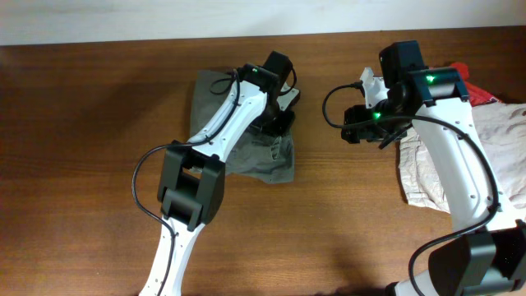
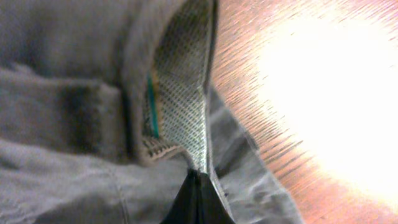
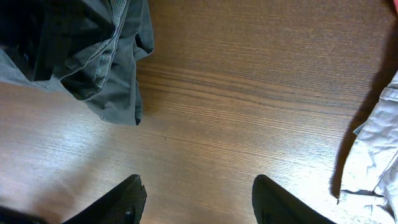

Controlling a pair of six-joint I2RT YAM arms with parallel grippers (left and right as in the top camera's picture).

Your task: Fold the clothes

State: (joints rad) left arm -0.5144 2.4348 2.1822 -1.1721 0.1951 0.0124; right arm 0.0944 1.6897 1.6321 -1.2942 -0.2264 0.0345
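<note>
Olive-grey shorts (image 1: 265, 160), lining (image 2: 183, 81) pale fine-checked; table (image 1: 82, 123) brown wood-grain; other shorts (image 1: 514, 148) pale beige; T-shirt (image 1: 481, 92) red.

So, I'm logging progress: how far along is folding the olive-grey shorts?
Partway. The olive-grey shorts already lie bunched into a compact shape. In hand: the left pincer is shut on a fabric edge; the right pincer hangs open over the table. Left: laying that edge down and flattening the wrinkles.
</note>
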